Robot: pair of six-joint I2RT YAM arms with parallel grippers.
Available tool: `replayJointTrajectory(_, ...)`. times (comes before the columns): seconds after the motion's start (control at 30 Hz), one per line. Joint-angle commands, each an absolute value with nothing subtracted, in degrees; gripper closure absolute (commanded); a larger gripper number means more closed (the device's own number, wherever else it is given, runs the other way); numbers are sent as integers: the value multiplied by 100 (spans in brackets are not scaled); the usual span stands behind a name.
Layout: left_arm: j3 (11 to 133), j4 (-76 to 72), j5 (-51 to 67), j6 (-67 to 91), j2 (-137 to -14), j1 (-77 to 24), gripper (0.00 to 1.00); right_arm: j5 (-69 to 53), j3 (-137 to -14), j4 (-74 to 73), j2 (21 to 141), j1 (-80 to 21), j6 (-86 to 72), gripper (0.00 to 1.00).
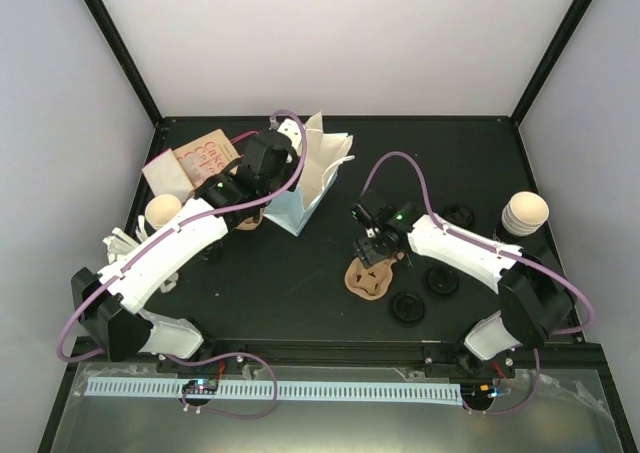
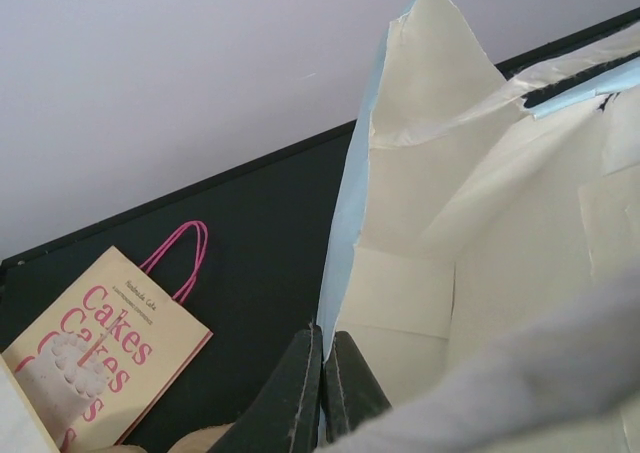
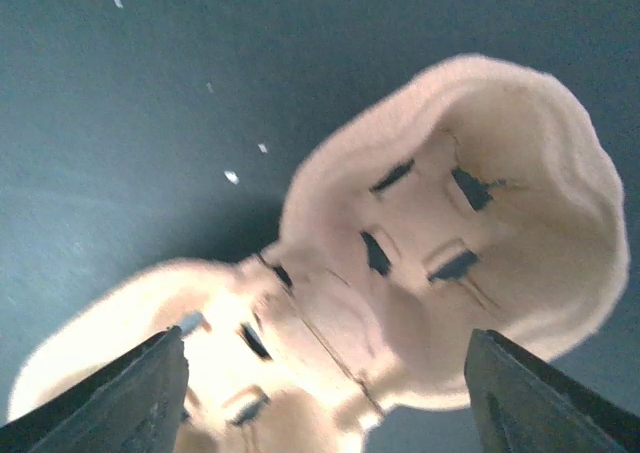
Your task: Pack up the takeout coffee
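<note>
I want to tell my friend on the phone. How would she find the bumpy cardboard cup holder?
Start at the black table and find the right gripper, near the middle. The cup carrier lies right under that open gripper. It is tan and lumpy, while the lids beside it are round and black.

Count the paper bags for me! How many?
2. The Cakes bag lies flat at the back left; the light blue bag stands open just right of it. The left arm could hide more.
</note>
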State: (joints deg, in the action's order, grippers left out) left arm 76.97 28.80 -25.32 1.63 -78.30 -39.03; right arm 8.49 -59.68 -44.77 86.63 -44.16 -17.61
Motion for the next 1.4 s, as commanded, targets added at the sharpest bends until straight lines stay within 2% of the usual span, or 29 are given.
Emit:
replayJointTrajectory(0.0,7725,2681,-2605,149,-7690,-3903,98,1245,-6237,-5314,8701,-4413,-1355,21)
replayJointTrajectory(0.1,7726,2672,-2554,158,-7700,-3902,99,1327,-6382,-5426,8785,-4499,-1324,19)
replayJointTrajectory(0.2,7726,2677,-2505,166,-7705,-3903,98,1324,-6331,-5416,8775,-4571,-1262,9)
replayJointTrajectory(0.37,7710,2682,-2463,205,-7674,-3910,99,1222,-6187,-5331,8912,-4636,-1131,0)
replayJointTrajectory(1.0,7651,2655,-2475,228,-7659,-3908,98,1516,-6277,-5002,9864,-4741,-1258,2)
replayJointTrajectory(1.37,7619,2633,-2536,229,-7623,-3903,98,1038,-6224,-3761,9877,-4729,-2144,5)
